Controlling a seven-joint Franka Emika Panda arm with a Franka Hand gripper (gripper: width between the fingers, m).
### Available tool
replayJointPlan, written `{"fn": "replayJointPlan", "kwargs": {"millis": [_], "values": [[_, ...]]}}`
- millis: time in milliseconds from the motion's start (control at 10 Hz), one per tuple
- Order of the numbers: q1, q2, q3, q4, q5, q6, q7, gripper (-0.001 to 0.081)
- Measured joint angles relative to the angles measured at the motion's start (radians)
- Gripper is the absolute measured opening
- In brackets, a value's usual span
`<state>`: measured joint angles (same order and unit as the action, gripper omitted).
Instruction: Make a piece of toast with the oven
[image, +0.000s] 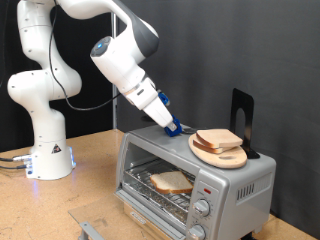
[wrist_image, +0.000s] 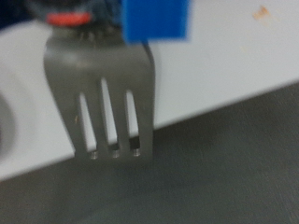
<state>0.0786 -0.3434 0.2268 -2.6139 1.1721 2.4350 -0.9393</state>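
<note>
The silver-grey oven (image: 235, 185) stands at the exterior view's lower right, its front open onto the wire rack. One slice of pale bread (image: 172, 181) lies on the rack inside. Two more pieces of toast (image: 218, 139) lie stacked on a round wooden plate (image: 232, 158) on the oven's roof. My gripper (image: 168, 122) is tilted down just above the roof, beside the plate's left edge, with a blue part (image: 174, 128) at its tip. The wrist view shows a slotted metal spatula (wrist_image: 107, 103) sticking out below a blue block (wrist_image: 157, 19). My fingers are hidden there.
A black stand (image: 240, 113) rises behind the plate on the oven. The oven's two knobs (image: 204, 218) and red mark (image: 206, 188) are on its front right. The arm's white base (image: 48, 155) stands on the wooden table (image: 90, 195) at the left.
</note>
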Motion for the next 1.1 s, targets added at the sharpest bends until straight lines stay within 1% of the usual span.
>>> {"fn": "replayJointPlan", "kwargs": {"millis": [400, 500, 600, 700, 800, 1000, 1100], "values": [[-0.006, -0.103, -0.052, -0.008, 0.0, -0.087, 0.008, 0.0803], [-0.006, -0.101, -0.052, -0.008, -0.003, -0.087, 0.008, 0.0803], [-0.007, -0.101, -0.063, -0.011, -0.003, -0.104, 0.003, 0.0803], [-0.014, -0.107, -0.096, -0.017, -0.004, -0.148, -0.013, 0.0803], [-0.028, -0.119, -0.141, -0.027, -0.003, -0.196, -0.039, 0.0803], [-0.065, -0.144, -0.211, -0.049, -0.022, -0.257, -0.058, 0.0803], [-0.088, -0.153, -0.243, -0.053, -0.053, -0.297, -0.058, 0.0803]]}}
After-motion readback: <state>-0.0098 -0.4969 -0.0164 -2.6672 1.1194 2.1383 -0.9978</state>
